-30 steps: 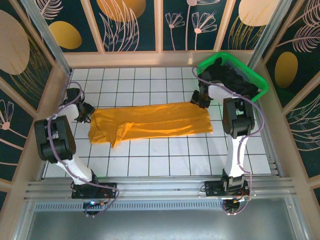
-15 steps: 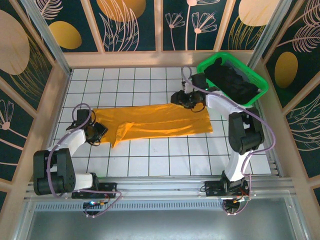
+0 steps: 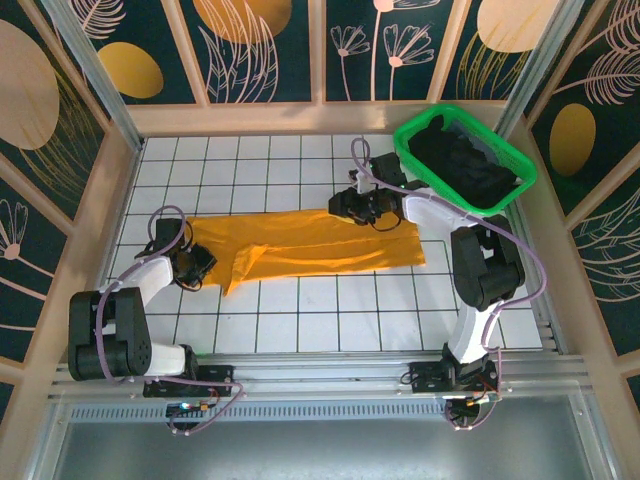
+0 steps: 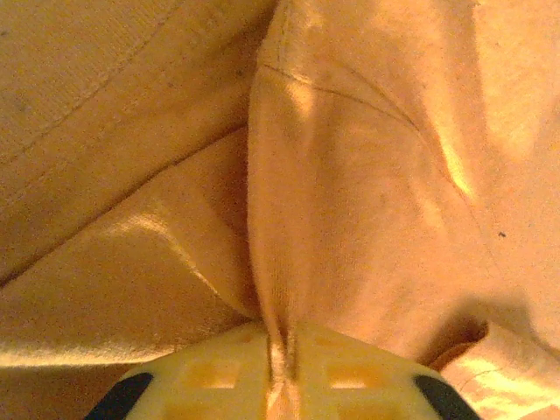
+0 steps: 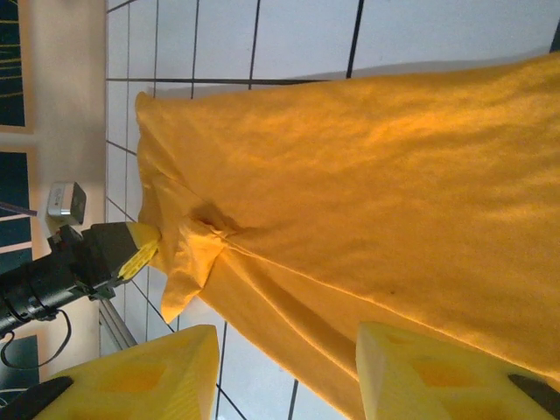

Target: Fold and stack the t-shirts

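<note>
The orange-yellow t-shirt (image 3: 310, 245) lies spread in a long strip across the white grid table. My left gripper (image 3: 204, 268) sits at its left end, shut on a pinched fold of the orange cloth (image 4: 282, 350). From the right wrist view, that left gripper (image 5: 131, 252) grips the shirt's bunched corner. My right gripper (image 3: 340, 208) hovers over the shirt's far edge near the middle, and there the right gripper (image 5: 284, 376) is open with nothing between its fingers. Black t-shirts (image 3: 465, 165) lie piled in the basket.
The green mesh basket (image 3: 409, 150) stands at the table's back right corner, just right of my right arm. Bare white grid tiles (image 3: 330, 310) run in front of the shirt. Wooden walls ring the table on three sides.
My left gripper has closed on the shirt's left end and stayed there. My right gripper has moved left along the shirt's far edge, away from the basket.
</note>
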You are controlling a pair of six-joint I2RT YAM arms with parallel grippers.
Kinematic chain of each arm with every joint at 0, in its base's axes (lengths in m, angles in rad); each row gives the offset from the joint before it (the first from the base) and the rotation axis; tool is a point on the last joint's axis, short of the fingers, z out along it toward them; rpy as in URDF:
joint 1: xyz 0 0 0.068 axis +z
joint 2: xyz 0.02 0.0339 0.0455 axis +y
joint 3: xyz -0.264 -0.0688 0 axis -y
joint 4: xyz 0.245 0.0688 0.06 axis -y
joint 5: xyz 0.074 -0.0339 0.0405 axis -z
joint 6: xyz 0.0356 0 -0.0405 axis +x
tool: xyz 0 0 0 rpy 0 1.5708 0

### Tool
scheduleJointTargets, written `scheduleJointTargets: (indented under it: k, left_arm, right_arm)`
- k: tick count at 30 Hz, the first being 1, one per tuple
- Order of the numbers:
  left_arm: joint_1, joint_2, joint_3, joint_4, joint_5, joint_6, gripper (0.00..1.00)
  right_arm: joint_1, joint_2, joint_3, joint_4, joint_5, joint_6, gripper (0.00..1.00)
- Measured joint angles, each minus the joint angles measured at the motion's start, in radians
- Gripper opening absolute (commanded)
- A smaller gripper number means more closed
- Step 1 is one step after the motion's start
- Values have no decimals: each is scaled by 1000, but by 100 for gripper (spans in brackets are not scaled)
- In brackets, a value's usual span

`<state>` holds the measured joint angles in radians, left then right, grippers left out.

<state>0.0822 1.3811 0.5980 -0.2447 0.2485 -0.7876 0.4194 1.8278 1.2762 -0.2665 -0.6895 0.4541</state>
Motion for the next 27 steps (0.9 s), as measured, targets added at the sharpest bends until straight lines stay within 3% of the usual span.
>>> scheduleJointTargets:
  k: [9,20,27]
  left_arm:
    - [0,-16,11,-24,-3,5,4]
    - [0,-37,176,-127,-47,-11,11]
    - [0,51,304,-154,-60,2,15]
  right_arm:
    - [0,0,-9,1,1,8,45]
    - [0,0,-9,1,8,8,45]
    - [-6,0,-10,1,8,8,45]
